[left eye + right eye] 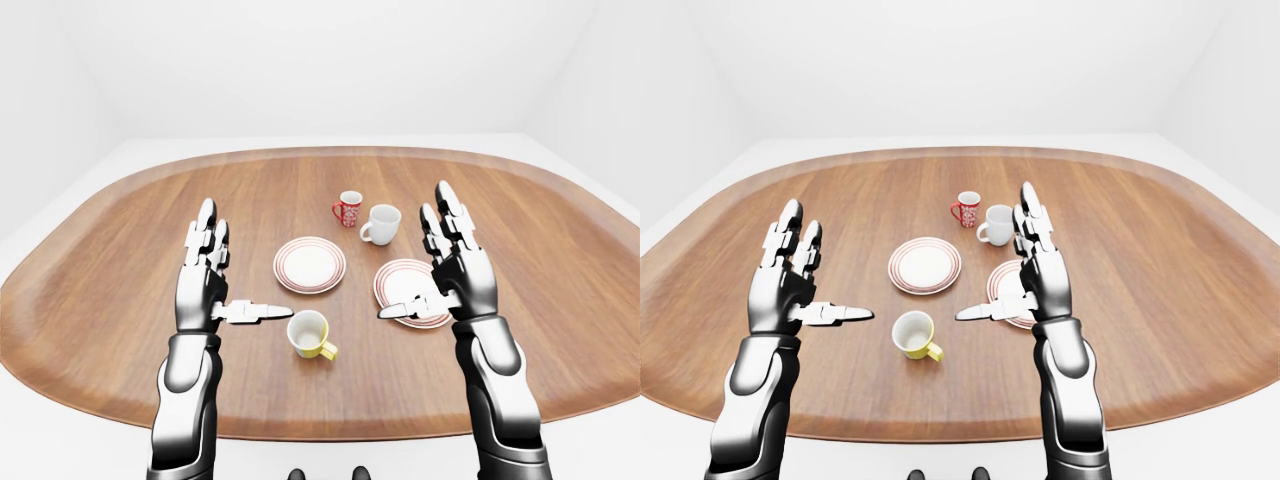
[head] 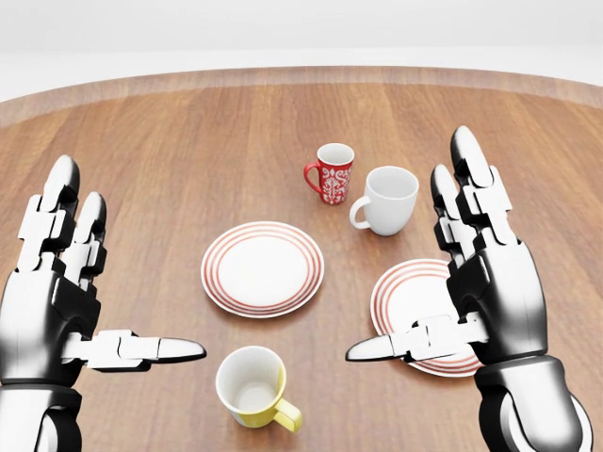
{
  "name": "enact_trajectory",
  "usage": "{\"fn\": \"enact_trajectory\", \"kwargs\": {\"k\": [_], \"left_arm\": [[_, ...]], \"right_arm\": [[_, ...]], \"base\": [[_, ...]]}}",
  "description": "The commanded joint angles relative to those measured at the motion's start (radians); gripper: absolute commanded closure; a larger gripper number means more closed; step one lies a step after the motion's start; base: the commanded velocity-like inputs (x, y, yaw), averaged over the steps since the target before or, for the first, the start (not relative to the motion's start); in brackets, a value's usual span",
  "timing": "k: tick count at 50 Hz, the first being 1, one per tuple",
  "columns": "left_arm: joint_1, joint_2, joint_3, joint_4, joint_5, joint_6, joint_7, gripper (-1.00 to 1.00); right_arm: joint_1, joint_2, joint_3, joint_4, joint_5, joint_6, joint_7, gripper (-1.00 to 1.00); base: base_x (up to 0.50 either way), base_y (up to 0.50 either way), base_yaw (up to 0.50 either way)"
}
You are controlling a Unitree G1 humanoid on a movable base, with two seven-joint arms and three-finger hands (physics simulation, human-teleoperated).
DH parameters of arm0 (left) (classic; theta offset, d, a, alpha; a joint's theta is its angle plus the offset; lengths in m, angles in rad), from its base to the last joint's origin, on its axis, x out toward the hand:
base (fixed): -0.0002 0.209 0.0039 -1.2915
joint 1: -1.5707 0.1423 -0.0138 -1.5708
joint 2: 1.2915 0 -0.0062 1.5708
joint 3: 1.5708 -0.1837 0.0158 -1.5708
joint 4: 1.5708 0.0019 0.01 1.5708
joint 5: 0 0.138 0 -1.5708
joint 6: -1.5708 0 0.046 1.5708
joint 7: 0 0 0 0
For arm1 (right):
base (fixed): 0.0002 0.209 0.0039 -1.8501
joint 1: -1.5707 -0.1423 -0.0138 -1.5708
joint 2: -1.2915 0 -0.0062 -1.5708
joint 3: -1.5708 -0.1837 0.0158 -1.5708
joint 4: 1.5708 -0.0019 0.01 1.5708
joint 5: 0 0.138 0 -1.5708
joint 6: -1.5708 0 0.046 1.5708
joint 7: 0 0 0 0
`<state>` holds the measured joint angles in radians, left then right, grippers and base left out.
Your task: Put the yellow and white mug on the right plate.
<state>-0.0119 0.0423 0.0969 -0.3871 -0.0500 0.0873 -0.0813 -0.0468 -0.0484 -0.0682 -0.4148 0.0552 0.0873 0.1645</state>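
The yellow and white mug [image 2: 252,388] stands upright on the wooden table [image 2: 170,169], low in the head view, handle to the lower right. The right plate [image 2: 415,301], white with red rings, lies up and right of it, partly hidden by my right hand [image 2: 443,282]. That hand is open, fingers up, thumb pointing left over the plate's near rim. My left hand [image 2: 104,292] is open too, left of the mug, thumb pointing towards it. Neither hand touches the mug.
A second red-ringed plate [image 2: 263,268] lies above the mug. A red patterned mug [image 2: 332,173] and a plain white mug [image 2: 386,201] stand beyond the plates. The oval table's near edge [image 1: 330,430] shows in the left-eye view.
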Motion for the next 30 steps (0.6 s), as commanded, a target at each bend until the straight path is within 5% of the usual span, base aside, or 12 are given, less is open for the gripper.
{"fn": "enact_trajectory", "kwargs": {"k": [1,30], "left_arm": [[0.003,-0.001,-0.002,0.002,0.002,0.000,0.000,-0.98],[0.007,-0.004,-0.008,-0.003,0.004,0.000,-0.001,-0.98]], "right_arm": [[0.000,0.001,0.000,0.007,-0.008,0.000,-0.003,-1.00],[0.015,0.001,0.001,-0.014,0.028,0.000,0.029,-1.00]], "base": [[0.00,0.00,0.00],[0.02,0.00,0.08]]}}
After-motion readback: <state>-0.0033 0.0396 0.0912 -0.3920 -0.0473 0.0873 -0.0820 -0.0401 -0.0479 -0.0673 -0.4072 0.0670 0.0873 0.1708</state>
